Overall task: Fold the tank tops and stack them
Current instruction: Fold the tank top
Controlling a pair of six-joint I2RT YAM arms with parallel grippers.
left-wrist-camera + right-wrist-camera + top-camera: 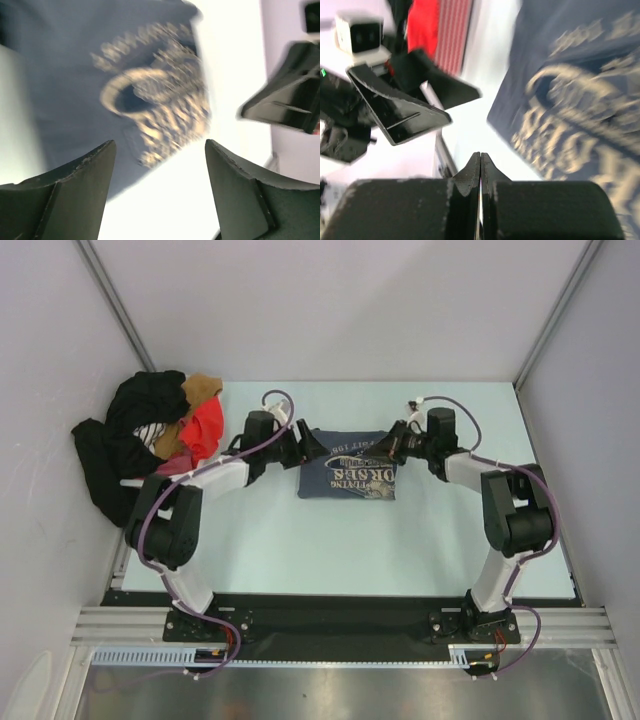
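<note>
- A blue-grey tank top (347, 477) lies folded into a neat rectangle near the middle of the pale worktop (300, 550). Its pale printed graphic and lettering face up.
- The left tool (308, 445) is at the far left corner of the folded top, with its fingers spread well apart.
- In the left wrist view nothing sits between those fingers. Beyond them are the printed cloth and bare worktop, both blurred.
- The right tool (388, 445) is at the far right corner of the same top and points towards the left tool across its far edge.
- In the right wrist view its two fingers are pressed flat together with nothing caught between them. The top's edge lies just to one side, and the open left tool is opposite.
- The pictures do not show whether either tool touches the cloth.
- A loose pile of clothes (150, 440) sits well apart from the folded top, at the far left edge of the worktop against the wall.
- On the side of the pile nearest the left arm is an orange-red garment (205, 428). Black clothes (115, 455) spread around it.
- I cannot make out a second tank top in that heap.
</note>
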